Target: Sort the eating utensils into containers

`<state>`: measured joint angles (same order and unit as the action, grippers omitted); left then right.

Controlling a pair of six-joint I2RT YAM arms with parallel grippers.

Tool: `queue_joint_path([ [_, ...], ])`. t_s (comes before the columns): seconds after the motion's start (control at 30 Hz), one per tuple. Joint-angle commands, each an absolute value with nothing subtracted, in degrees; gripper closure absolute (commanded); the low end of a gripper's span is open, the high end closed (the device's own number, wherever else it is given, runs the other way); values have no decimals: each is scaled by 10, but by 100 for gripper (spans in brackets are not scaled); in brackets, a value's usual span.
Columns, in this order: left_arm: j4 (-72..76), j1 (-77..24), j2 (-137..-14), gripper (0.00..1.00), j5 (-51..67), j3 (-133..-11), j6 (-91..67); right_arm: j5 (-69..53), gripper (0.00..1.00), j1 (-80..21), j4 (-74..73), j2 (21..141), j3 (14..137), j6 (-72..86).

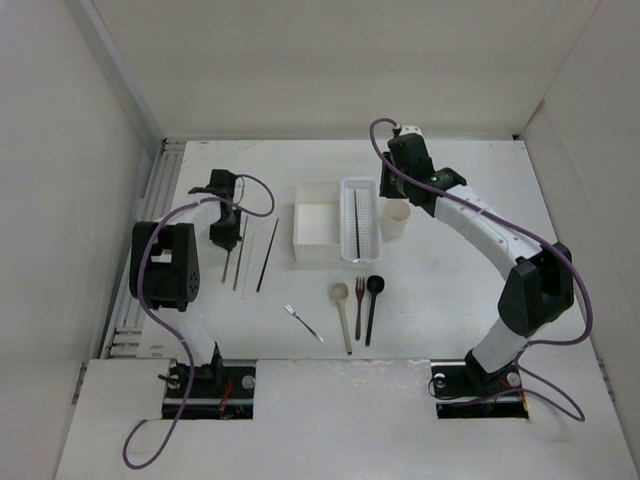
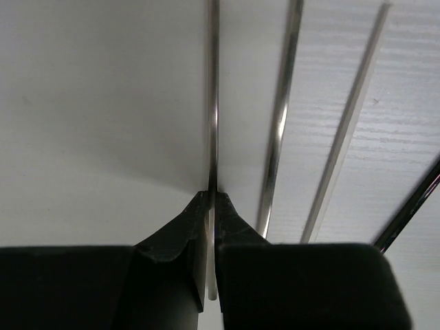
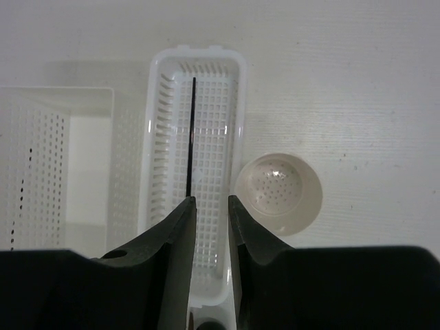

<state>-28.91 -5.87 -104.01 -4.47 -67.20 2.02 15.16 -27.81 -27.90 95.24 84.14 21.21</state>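
your left gripper (image 2: 212,201) is clamped tight on a thin shiny chopstick (image 2: 213,103) that runs straight out ahead of the black fingertips. just to the right of that hand lie three more, slightly fanned: a glossy metallic stick (image 2: 280,117), then a pale stick (image 2: 347,130) with a matte face, and furthest right a dark stick (image 2: 411,206). all of them lie flat on the white table (image 2: 103,103), which shows a faint grain. your right gripper (image 3: 210,203) hovers with its black jaws a narrow gap apart, gripping nothing. directly below and ahead of it sits the white perforated oblong tray (image 3: 155,137), plastic with slotted walls, and a slim black chopstick (image 3: 192,137) lies lengthwise inside it. just right of those fingers stands the small round beige cup (image 3: 278,194), its floor dotted with holes. left of the tray is the white square box (image 3: 89,158). further back, toward the arm bases, lie the small silver fork (image 1: 303,322), pale wooden spoon (image 1: 342,312), brown wooden fork (image 1: 359,305) and black spoon (image 1: 372,305). plain white walls (image 1: 300,60) enclose the table.
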Motion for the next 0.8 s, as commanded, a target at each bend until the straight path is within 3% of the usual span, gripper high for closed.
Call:
queue_joint_path([
  [0.0, -316, -31, -1020, 100, 7, -727, 10, 130, 69, -282, -245, 910, 841, 163],
  [0.07, -310, -23, -976, 100, 33, -753, 4, 70, 64, -289, -188, 892, 827, 135],
  [0.17, -303, -23, -933, 100, 54, -820, -8, -44, 49, -302, -96, 859, 802, 113],
  [0.2, -309, -23, -933, 100, 60, -871, -15, -78, 40, -302, -80, 859, 802, 112],
  [0.33, -375, -50, -938, 100, 97, -1033, -34, -206, 28, -340, -69, 903, 909, 99],
  [0.37, -375, -55, -938, 100, 108, -1051, -34, -215, 15, -351, -64, 926, 929, 93],
  [0.57, -302, -91, -900, 100, 152, -1070, -105, -307, 14, -379, 2, 1024, 1044, 166],
  [0.77, -282, -138, -882, 100, 166, -1082, -144, -330, 20, -384, 65, 1091, 1101, 242],
])
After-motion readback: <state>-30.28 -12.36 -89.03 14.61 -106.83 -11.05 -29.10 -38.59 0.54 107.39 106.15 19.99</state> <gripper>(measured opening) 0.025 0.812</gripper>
